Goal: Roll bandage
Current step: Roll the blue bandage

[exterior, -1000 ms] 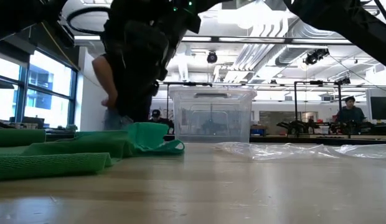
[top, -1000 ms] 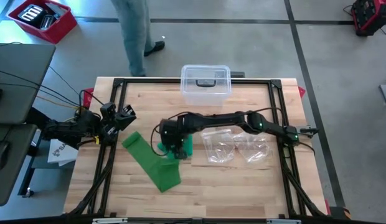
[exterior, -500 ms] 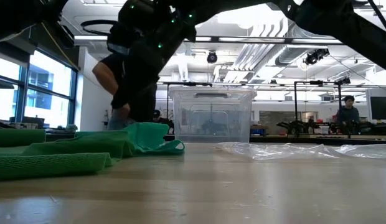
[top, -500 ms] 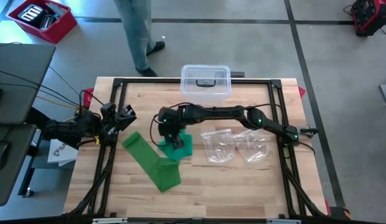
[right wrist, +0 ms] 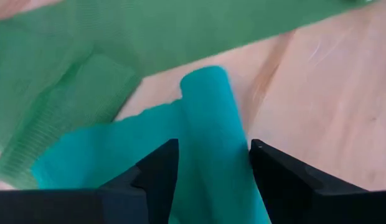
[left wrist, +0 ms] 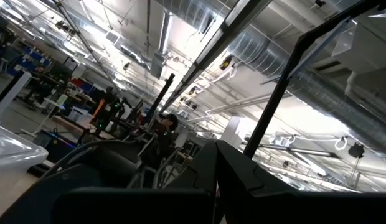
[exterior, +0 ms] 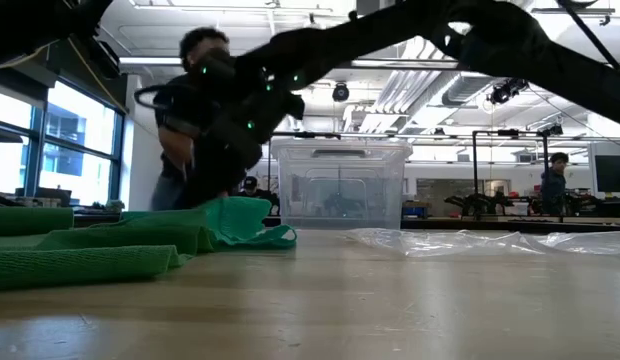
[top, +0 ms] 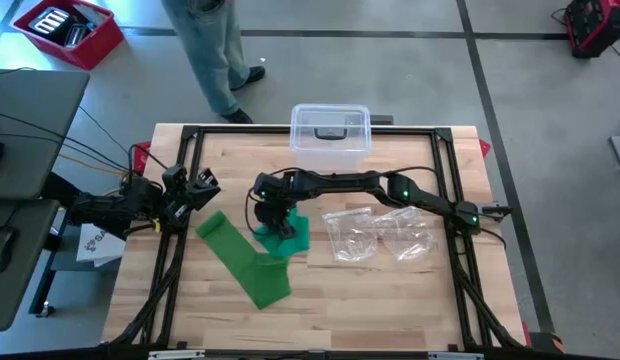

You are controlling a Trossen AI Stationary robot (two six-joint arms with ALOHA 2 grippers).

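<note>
Your worktop (top: 390, 300) carries the green bandage (top: 245, 260) at seven o'clock of centre. Your right pincer (top: 273, 222) straddles its rolled end (right wrist: 208, 124), fingers apart. Your left pincer (top: 205, 183) waits, fingers together, at nine o'clock.

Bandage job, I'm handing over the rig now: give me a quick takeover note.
Right end effector: open, fingers on both sides of the rolled end of the green bandage, mid-table.
Left end effector: shut, parked at the table's left edge, holding nothing.
Done: a short roll has formed at one end.
Left: most of the strip lies flat and unrolled.
Nearby: plastic bags, clear bin.
</note>
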